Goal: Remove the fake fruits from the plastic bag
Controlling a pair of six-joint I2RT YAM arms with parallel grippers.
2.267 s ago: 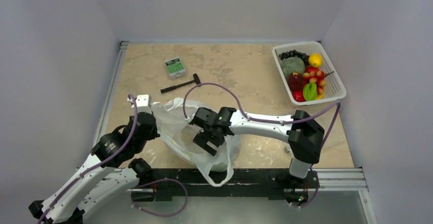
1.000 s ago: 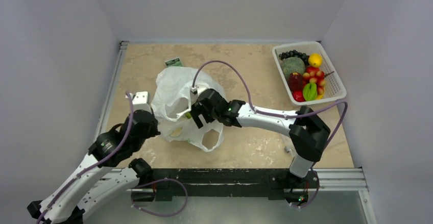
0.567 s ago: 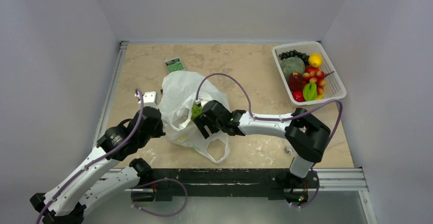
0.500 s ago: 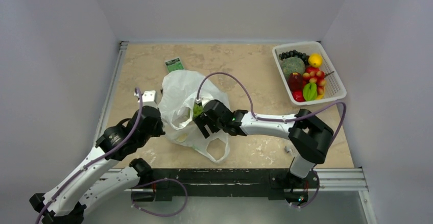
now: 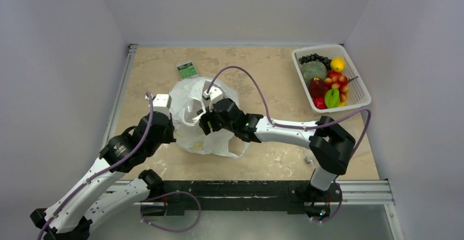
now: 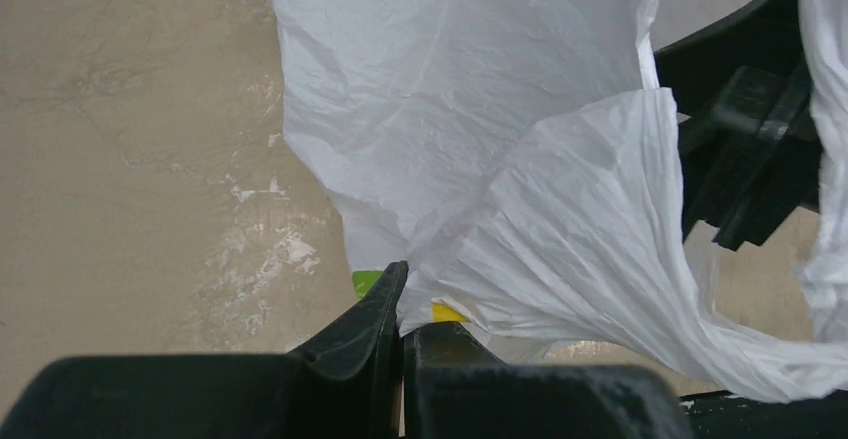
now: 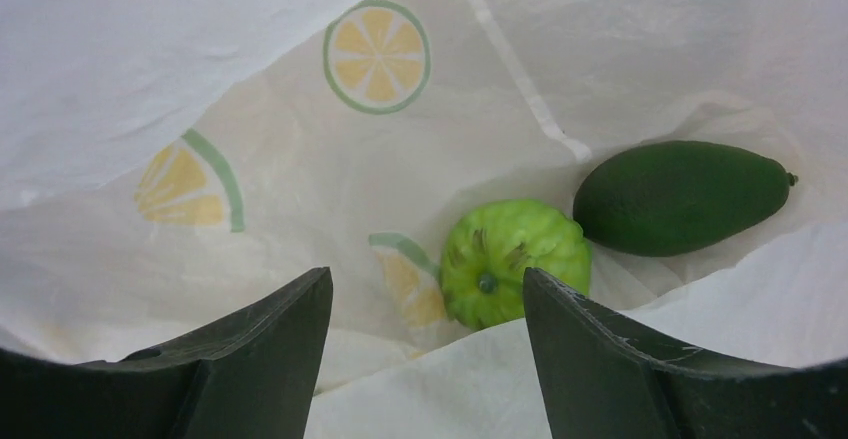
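While the left fingers (image 6: pixel 370 324) pinch a fold of the plastic bag (image 5: pixel 189 122) tight, mid-left on the worktop (image 5: pixel 262 76), the right fingers (image 7: pixel 260 344) hang spread inside its mouth, above a ribbed pale-green fruit (image 7: pixel 515 259) and a dark green fruit (image 7: pixel 680 197) lying side by side. Loose film droops close by. I'd worry that a closing grip snags it, or that the thin pinch slips and the mouth folds in. A box of screws (image 5: pixel 187 70) sits just behind the bag, and the basket (image 5: pixel 358 92) is well apart at the far right.

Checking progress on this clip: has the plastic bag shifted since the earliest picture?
Yes. The plastic bag has moved up the view, toward the small green box, and now almost touches it.
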